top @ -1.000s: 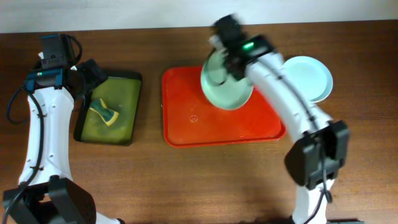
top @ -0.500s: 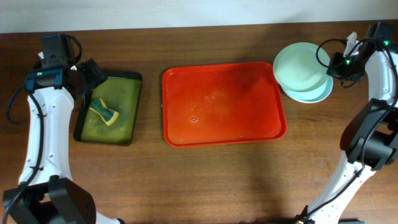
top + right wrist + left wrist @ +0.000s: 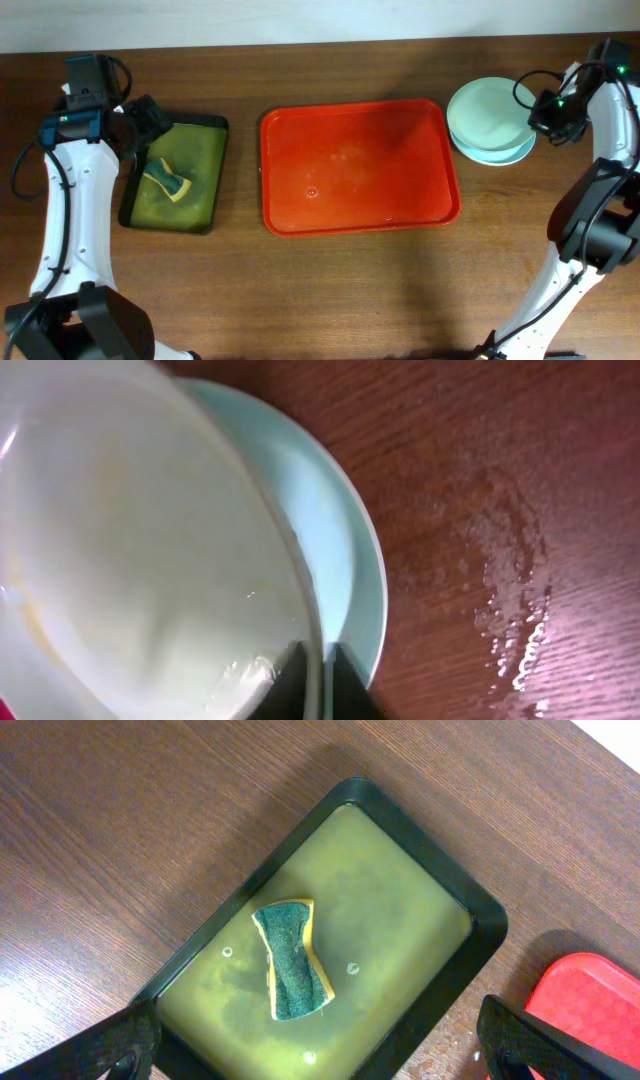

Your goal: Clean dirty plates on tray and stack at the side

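The right gripper (image 3: 318, 678) pinches the top plate (image 3: 488, 115) by its rim, at three o'clock from the red tray (image 3: 355, 205). The left gripper (image 3: 320, 1040) hangs spread over the sponge (image 3: 291, 960).

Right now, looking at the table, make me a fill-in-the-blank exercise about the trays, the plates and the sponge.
1. The red tray holds ____ plates.
2. The right gripper is shut on the rim of the top plate, and the plates stand stacked on the ____ beside the red tray.
3. The left gripper hangs open over the dark tray, where a yellow-and-green ____ lies on the green bottom.
Missing words: no; table; sponge.
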